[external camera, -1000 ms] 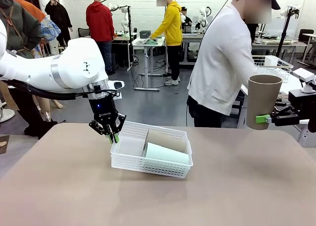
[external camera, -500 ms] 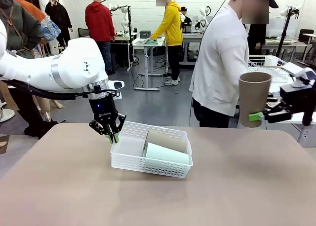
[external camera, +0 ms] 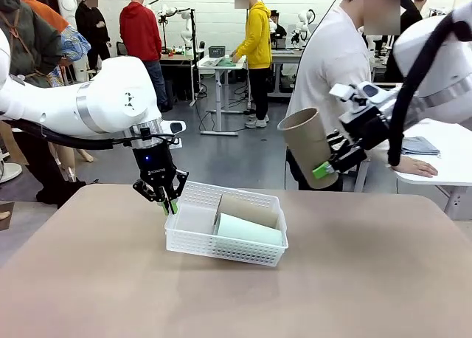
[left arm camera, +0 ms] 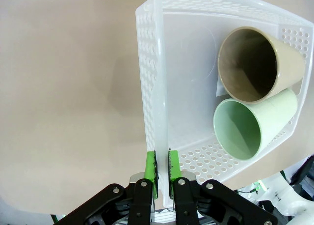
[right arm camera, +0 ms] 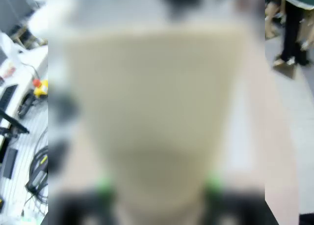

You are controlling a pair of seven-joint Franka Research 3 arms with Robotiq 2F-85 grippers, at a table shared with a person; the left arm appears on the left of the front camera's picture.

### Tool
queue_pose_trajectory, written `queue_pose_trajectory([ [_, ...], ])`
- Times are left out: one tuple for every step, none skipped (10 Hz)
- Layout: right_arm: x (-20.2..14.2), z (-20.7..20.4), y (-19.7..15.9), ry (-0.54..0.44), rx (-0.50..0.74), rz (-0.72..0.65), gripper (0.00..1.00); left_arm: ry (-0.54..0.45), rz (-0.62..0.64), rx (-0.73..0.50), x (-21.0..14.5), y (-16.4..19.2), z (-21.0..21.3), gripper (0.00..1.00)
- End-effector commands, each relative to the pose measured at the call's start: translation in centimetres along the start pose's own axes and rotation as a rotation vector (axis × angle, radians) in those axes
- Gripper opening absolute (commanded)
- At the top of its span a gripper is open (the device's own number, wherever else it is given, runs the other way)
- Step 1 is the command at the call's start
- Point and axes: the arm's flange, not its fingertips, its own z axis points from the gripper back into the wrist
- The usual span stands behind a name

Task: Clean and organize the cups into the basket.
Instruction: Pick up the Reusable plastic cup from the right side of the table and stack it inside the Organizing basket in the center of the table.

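Note:
The white lattice basket [external camera: 193, 220] sits mid-table, its left end lifted. My left gripper [external camera: 169, 203] is shut on that end's wall, and its green pads [left arm camera: 151, 170] pinch the rim of the basket [left arm camera: 149, 87] in the left wrist view. Inside lie a brown cup [external camera: 247, 209] and a mint green cup [external camera: 249, 229], side by side on their sides, seen mouth-on as the brown cup [left arm camera: 255, 65] and the mint cup [left arm camera: 250, 124]. My right gripper [external camera: 327, 167] holds another brown cup [external camera: 307, 145] tilted in the air above the table's far right. That cup [right arm camera: 157, 112] is blurred in the right wrist view.
A person in a white top [external camera: 332, 72] stands at the far edge behind the held cup, one hand [external camera: 413, 166] on a white side table. The tan table [external camera: 236, 294] is bare in front of the basket.
My right arm swung left with the brown cup, tipping it from upright to slanted, closer to the basket. The left gripper and basket stayed put.

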Motion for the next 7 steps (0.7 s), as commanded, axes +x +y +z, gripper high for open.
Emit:
queue_pose_trajectory([
  [2.7,-3.1,-1.8,0.137,0.064,-0.009,0.79,-0.011,0.003,-0.001,-0.1,-0.1,0.1,0.0],
  [4.0,-5.6,-2.3,0.201,0.088,-0.009,0.79,-0.011,0.003,-0.001,-0.1,-0.1,0.1,0.0],
  [4.9,-7.7,-2.9,0.252,0.108,-0.013,0.79,-0.011,0.003,-0.001,-0.1,-0.1,0.1,0.0],
  [5.4,-9.6,-3.6,0.297,0.122,-0.023,0.79,-0.011,0.003,-0.001,-0.1,-0.1,0.1,0.0],
  [5.5,-11.0,-4.4,0.327,0.134,-0.04,0.79,-0.011,0.003,-0.001,-0.1,-0.1,0.1,0.0],
  [5.3,-12.2,-5.3,0.355,0.148,-0.057,0.79,-0.011,0.003,-0.001,-0.1,-0.1,0.1,0.0],
  [5.1,-13.2,-6.0,0.387,0.157,-0.077,0.79,-0.011,0.003,-0.001,-0.1,-0.1,0.1,0.0],
])
